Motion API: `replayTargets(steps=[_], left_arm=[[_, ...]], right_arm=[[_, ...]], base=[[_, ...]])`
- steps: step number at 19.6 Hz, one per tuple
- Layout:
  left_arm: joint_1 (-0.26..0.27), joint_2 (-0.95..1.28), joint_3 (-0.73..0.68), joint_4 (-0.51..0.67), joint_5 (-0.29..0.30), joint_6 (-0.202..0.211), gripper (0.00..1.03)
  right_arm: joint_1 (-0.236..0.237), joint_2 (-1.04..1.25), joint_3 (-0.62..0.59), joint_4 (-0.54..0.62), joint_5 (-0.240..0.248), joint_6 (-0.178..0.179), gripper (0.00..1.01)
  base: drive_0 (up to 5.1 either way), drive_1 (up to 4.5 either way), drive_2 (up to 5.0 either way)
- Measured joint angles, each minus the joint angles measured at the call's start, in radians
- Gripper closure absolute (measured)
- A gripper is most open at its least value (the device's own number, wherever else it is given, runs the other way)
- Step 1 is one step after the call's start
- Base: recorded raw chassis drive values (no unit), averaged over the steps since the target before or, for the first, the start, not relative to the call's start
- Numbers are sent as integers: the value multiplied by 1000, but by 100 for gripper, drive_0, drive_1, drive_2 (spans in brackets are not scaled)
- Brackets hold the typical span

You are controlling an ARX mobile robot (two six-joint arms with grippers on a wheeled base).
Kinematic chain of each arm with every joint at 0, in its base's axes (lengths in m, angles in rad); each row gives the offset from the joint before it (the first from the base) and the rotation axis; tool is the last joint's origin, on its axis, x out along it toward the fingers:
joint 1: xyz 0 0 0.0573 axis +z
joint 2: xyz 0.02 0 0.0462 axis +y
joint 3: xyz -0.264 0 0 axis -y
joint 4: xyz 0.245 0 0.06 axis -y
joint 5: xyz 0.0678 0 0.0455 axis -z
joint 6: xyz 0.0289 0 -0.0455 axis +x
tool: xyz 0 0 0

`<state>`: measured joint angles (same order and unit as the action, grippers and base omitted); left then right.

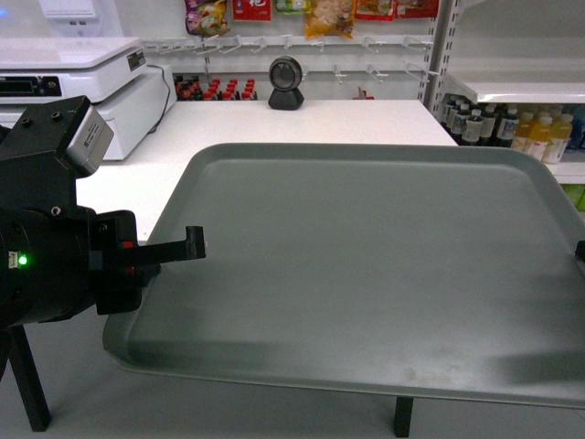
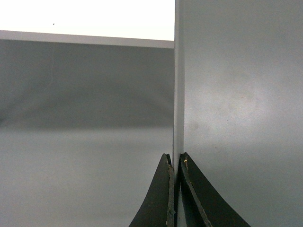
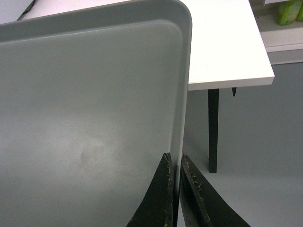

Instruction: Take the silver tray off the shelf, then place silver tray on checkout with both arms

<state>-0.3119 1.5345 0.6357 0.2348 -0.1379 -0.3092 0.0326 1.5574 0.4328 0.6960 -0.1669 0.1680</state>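
Both tools, left [image 2: 176,189] and right [image 3: 175,189], pinch opposite rims of the silver tray [image 1: 366,274] above the checkout [image 1: 302,119].

Left pincer [image 2: 175,189] and right pincer [image 3: 175,189] each clamp a side rim of the silver tray [image 1: 366,265]

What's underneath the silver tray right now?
Under the silver tray, its far end overhangs the white checkout; the near part hangs over grey floor. Anything directly beneath stays hidden.
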Motion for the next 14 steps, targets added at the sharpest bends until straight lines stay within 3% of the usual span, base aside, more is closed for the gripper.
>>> replayTargets(steps=[14], left_arm=[[0, 1, 0, -1, 0, 0, 100]], right_arm=[[0, 0, 0, -2, -1, 0, 98]], base=[[-12, 406, -430]])
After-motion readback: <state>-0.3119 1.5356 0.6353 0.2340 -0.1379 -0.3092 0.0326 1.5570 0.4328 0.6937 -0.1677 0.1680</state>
